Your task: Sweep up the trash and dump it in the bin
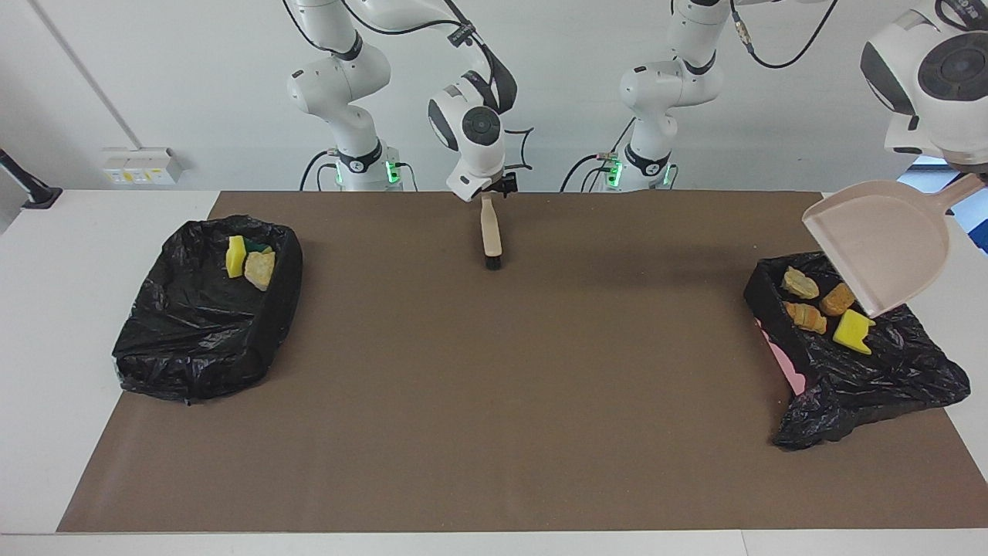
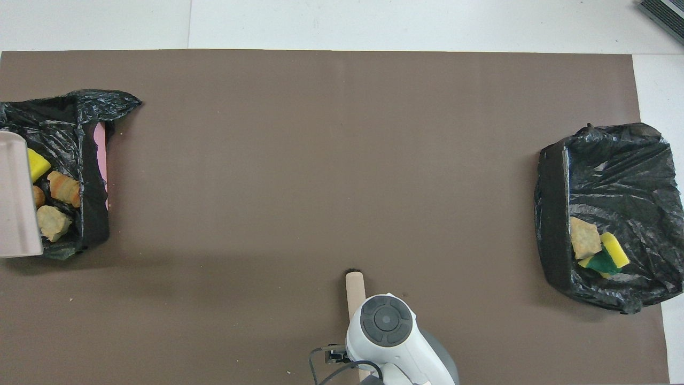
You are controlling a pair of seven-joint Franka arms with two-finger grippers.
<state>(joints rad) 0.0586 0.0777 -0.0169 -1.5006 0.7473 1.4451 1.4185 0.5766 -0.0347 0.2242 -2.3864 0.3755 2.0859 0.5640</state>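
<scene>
Holding the tilted dustpan (image 1: 884, 247) by its handle over the bin (image 1: 911, 371) at its end, left gripper (image 1: 974, 179) pinched tight; trash (image 1: 820, 306) lies inside. Right gripper (image 1: 489, 191), fingers spread, above the brush (image 1: 489, 235).

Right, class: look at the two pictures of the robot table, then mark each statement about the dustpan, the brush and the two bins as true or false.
1. The dustpan, held by the left gripper, hangs tilted over a bin. True.
2. Four chunks lie in that bin. True.
3. The brush lies in the other bin. False: it lies on the mat, with its handle at the right gripper.
4. The other bin is empty. False: it holds a few sponge pieces.
</scene>
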